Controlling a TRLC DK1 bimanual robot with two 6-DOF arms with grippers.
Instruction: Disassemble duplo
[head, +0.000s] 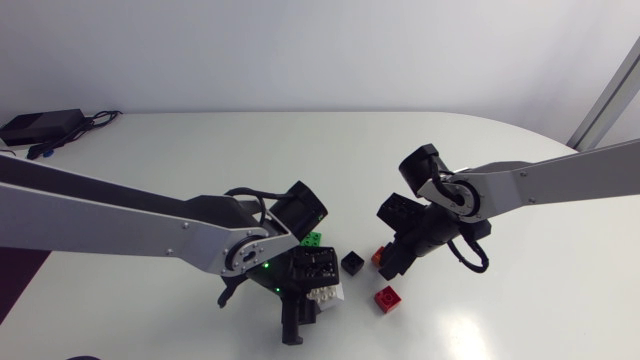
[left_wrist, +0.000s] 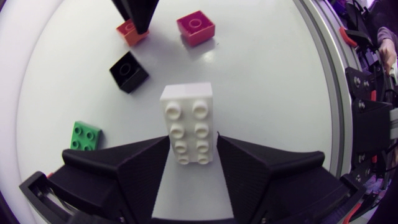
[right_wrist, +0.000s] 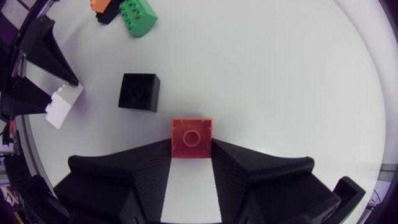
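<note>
While the white brick (left_wrist: 186, 124) is clamped by its near end in the left gripper (left_wrist: 193, 148), the orange brick (right_wrist: 191, 138) is pinched in the right gripper (right_wrist: 191, 149); black brick (left_wrist: 129, 71) and red brick (left_wrist: 196, 27) lie ahead of the left, green brick (left_wrist: 86, 135) beside it.

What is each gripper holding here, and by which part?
Left gripper holds the white brick by its long sides at the near end; right gripper holds the orange brick by two opposite sides.

Bright, even light from overhead; the white table (head: 330, 150) carries a soft sheen, no hard glare; shadows are faint and short, as beside the red brick (left_wrist: 196, 27), in all 3 views.
</note>
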